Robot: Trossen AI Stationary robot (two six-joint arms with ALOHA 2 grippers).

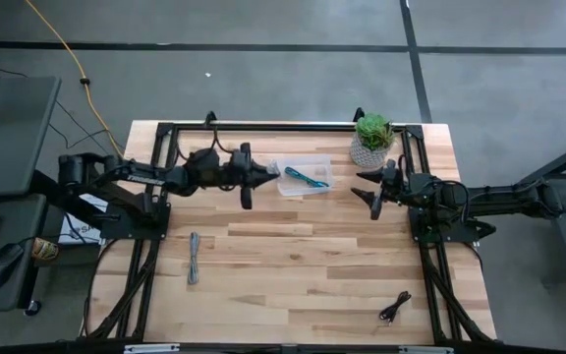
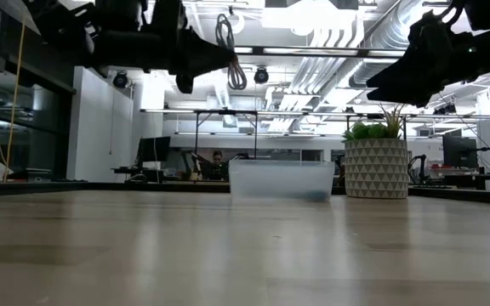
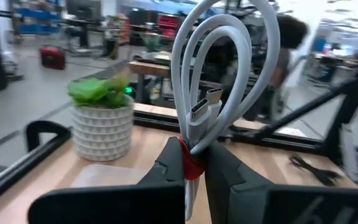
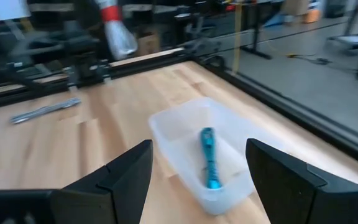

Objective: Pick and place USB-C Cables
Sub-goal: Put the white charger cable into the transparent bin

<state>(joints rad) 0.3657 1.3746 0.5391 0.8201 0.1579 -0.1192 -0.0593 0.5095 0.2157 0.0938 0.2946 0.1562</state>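
Note:
My left gripper (image 1: 266, 177) hangs above the table just left of a clear plastic box (image 1: 314, 165) and is shut on the whitish-grey USB-C cable (image 3: 219, 68) with a red tie. A teal cable (image 4: 209, 158) lies inside the box. The blue-grey cable (image 1: 194, 258) lies flat on the table's left half, nearer the near edge. Near the table's near right corner lies the black cable (image 1: 394, 308). My right gripper (image 1: 367, 194) is open, in the air right of the box; its wrist view looks down on the box (image 4: 166, 124). My left gripper pinches the whitish-grey cable bundle between its two fingers at the red-tied end (image 3: 191, 163). The fingers (image 3: 166, 168) lie level, pointing toward the table's right. The loops (image 3: 229, 37) and plugs (image 3: 201, 112) stick out past the fingertips. The bundle (image 2: 230, 51) is lifted clear, high above the table.
A potted plant (image 1: 371, 138) in a white patterned pot stands at the far right, just beyond the box. A black frame (image 1: 263, 126) runs along the table's far and side edges. Bare wood lies in the table's middle and near part. A yellow cord (image 1: 62, 44) crosses the floor.

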